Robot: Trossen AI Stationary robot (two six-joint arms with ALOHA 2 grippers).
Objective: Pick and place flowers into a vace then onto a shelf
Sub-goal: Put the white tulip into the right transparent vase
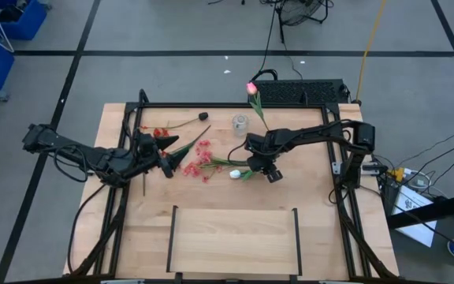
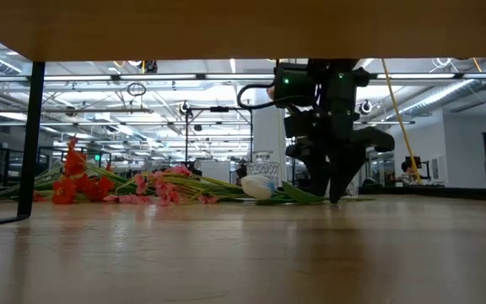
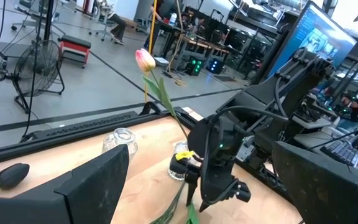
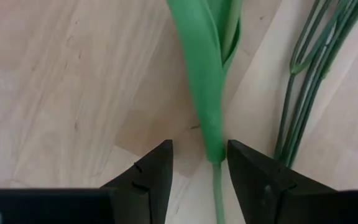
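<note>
High view alone takes in the whole tabletop (image 1: pixel 132 237): the shelf (image 1: pixel 233 237) at the near edge, a small clear glass vase (image 1: pixel 240 122) toward the far side, and loose flowers (image 1: pixel 199 158) in a heap between the two arms, with red sprays, pink sprays and a white tulip bud (image 1: pixel 235 174). Low view puts that heap flat on the wood, red blossoms (image 2: pixel 74 181) to one side, pink (image 2: pixel 154 187) in the middle, white bud (image 2: pixel 257 187) beside the right hand (image 2: pixel 327 196), whose tips come down to the tabletop. Left wrist view gives what the top view flattens: a pink-red tulip (image 3: pixel 145 60) standing upright on a thin green stalk with a long leaf, rising above the right hand (image 3: pixel 219 190), vase (image 3: pixel 119 140) behind it. Right wrist view shows the two dark fingers (image 4: pixel 151 174) partly apart, on either side of the green stalk (image 4: pixel 216 186) just below the leaf, more stems lying alongside. Left hand (image 1: pixel 166 164) sits at the heap's red end, spread wide, gripping nothing.
</note>
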